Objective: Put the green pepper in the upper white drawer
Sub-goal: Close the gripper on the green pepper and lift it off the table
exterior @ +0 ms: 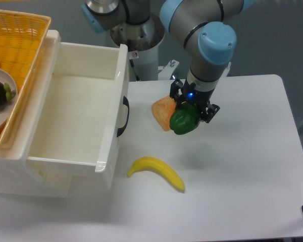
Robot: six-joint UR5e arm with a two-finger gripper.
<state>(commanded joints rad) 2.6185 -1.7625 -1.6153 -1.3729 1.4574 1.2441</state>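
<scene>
Black two-finger end effector (191,112) clenched on glossy dark-green bell pepper (184,121), lifted over white surface (242,166), right of open glossy white plastic drawer (76,121)

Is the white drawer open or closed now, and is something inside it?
Open and empty: the drawer is pulled out, showing a bare white floor.

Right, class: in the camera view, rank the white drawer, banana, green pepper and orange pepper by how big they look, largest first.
1. White drawer, by far.
2. Banana.
3. Green pepper, held in the gripper.
The orange pepper stays unranked: it is partly hidden behind the green one.
</scene>
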